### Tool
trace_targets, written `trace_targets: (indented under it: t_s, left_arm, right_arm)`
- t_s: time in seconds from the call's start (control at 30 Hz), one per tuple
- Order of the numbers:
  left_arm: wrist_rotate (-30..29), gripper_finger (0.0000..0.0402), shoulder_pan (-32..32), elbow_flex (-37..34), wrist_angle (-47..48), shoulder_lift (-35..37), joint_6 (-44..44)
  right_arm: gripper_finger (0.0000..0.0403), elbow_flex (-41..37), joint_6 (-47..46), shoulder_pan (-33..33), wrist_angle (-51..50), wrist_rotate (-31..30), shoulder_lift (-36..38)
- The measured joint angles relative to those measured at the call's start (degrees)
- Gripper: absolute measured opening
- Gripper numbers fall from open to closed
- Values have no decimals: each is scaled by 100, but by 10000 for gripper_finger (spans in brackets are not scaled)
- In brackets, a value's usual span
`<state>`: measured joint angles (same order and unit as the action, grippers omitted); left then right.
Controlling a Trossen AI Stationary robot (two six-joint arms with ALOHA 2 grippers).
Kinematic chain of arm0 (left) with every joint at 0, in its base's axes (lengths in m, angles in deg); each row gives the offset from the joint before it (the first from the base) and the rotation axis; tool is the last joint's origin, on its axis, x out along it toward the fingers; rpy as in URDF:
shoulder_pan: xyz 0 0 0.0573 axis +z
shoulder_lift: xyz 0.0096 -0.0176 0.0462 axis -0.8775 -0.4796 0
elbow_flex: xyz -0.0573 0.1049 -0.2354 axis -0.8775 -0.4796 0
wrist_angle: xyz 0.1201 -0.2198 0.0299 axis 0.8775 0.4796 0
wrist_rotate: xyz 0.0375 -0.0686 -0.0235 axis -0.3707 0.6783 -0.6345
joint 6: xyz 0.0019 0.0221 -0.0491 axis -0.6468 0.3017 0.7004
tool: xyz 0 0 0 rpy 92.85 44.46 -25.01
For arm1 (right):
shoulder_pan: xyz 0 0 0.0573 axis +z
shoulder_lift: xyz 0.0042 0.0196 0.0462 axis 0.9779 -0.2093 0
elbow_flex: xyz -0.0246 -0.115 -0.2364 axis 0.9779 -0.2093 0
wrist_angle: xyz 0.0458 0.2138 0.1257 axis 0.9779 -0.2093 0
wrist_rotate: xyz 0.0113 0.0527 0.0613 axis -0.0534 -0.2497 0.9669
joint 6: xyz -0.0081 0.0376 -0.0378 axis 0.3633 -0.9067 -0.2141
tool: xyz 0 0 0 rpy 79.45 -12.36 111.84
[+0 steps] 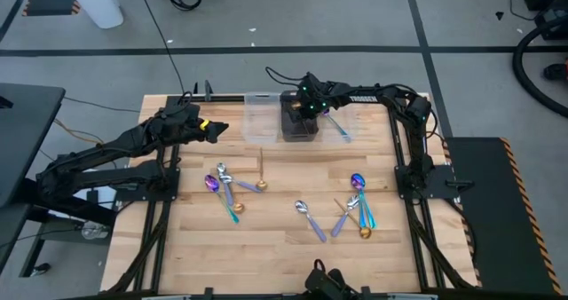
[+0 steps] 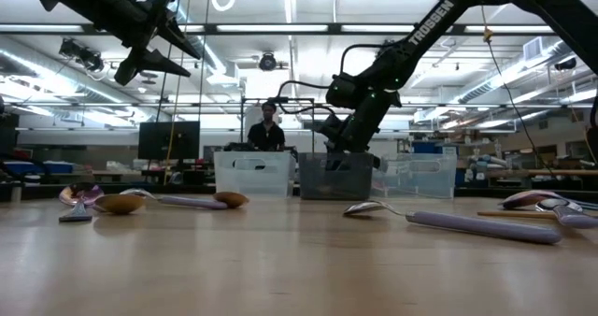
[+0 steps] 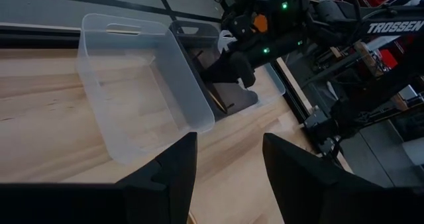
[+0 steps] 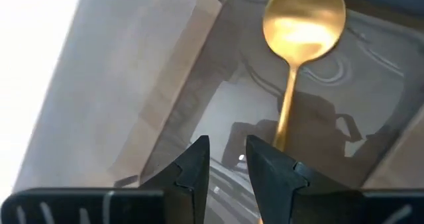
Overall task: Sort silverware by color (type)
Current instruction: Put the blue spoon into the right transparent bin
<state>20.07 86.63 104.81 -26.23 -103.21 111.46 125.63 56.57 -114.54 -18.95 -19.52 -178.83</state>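
Close before the right hand (image 4: 227, 159), a gold spoon (image 4: 301, 35) lies inside the dark bin (image 1: 299, 122) at the far edge of the worktop (image 1: 284, 256). That hand's fingers stand slightly apart with nothing between them, above the spoon's handle. Other spoons lie loose on the worktop in two groups: purple, silver and gold ones on the left (image 1: 224, 186), and more toward the right (image 1: 355, 207), with a silver one (image 1: 309, 218) between. One blue-handled spoon (image 1: 335, 124) rests in the clear bin right of the dark one. A second clear bin (image 3: 142, 85) stands left of it. Over the worktop's left side, the left hand (image 1: 216, 128) hangs open, gripping nothing.
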Motion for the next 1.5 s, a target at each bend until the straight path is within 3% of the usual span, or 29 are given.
trace_targets:
  t_s: [0.33, 1.0, 1.5]
  left_arm:
    - [0, 181, -1, 0, 0, 0, 2]
    - [68, 181, -3, 0, -1, 0, 2]
    - [347, 181, -3, 0, 0, 2, -7]
  right_arm:
    - [108, 588, 13, 18, -96, 29, 6]
    - [107, 2498, 523, 555, -703, -203, 11]
    - [107, 3153, 820, 1211, -1434, -185, 11]
